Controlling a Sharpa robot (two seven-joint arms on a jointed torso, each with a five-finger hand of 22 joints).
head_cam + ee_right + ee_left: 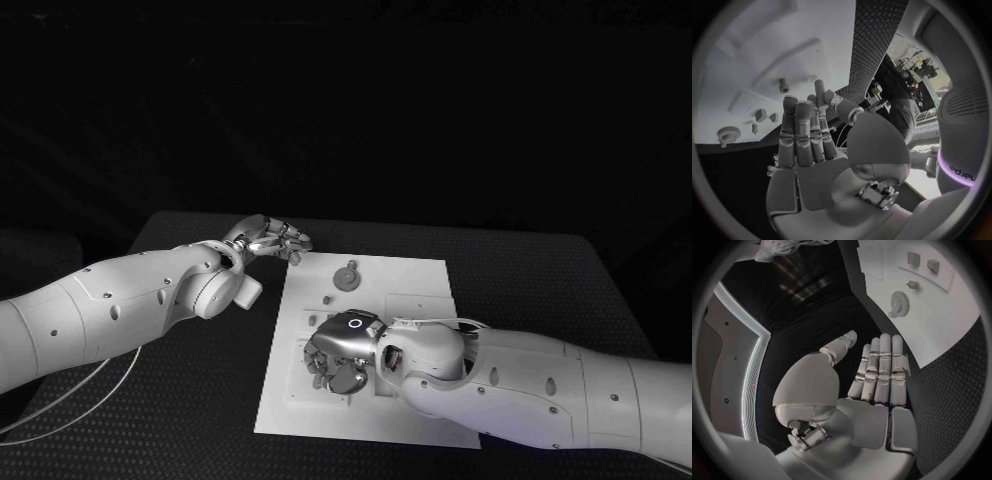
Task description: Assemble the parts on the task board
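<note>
1. Desk (577, 270): black, textured surface; it carries the white task board (411, 275) at its middle, long side running away from the robot.
2. Task board: flat white plate with shallow raised panels. Both wrist views show small pegs and blocks standing on it.
3. Right robot hand (342, 352): low over the near half of the board, palm down. In the right wrist view its fingers (798, 135) lie straight and side by side, with no part plainly seen between them (but probably closed on one).
4. Left robot hand (270, 238): just off the board's far left corner, above the desk. In the left wrist view the fingers (879, 370) are extended and together, thumb apart; it holds nothing.
5. Gear (348, 273): a round, toothed grey part lying flat on the far half of the board, apart from both hands; also seen in the left wrist view (899, 303).
6. Judged step: a part is probably picked up already; the right hand seems to be holding it over the board (what lies beneath it is hidden).
7. Next move likely calls for alignment of the held part, then letting it go.
</note>
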